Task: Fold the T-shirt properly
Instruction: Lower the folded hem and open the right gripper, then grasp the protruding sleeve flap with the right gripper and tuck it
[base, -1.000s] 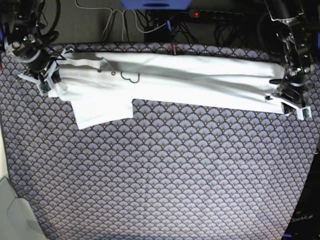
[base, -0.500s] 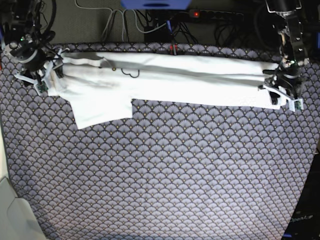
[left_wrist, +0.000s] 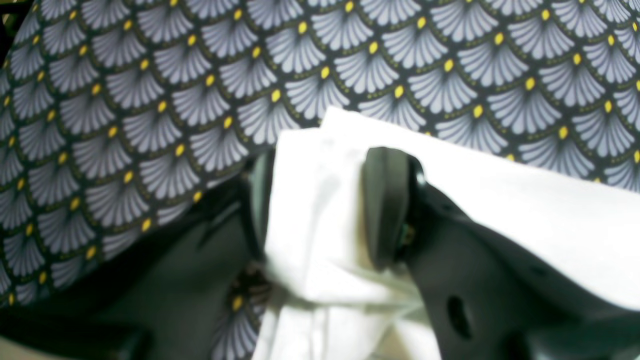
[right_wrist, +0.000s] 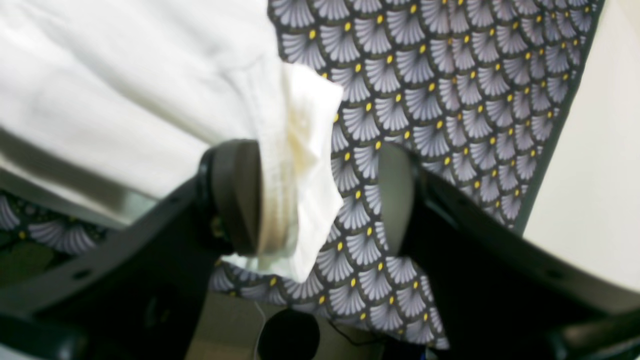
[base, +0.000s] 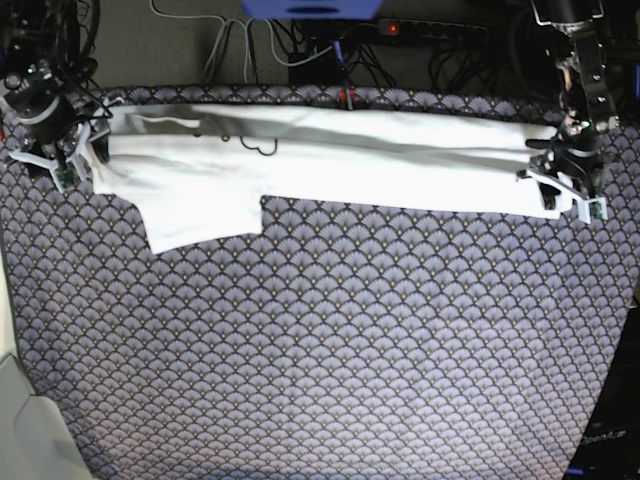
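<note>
Lying folded in a long band across the far side of the patterned surface, the T-shirt shows one sleeve flap nearer the camera. Print mostly hidden; only a small dark outline shows near the collar. Left hand: pads apart w/ the shirt's edge between them, grip hard to judge, view blurred. Right hand: spread wide, cloth corner against one pad, other pad clear of it. Both arms partly cut off in the base view.
</note>
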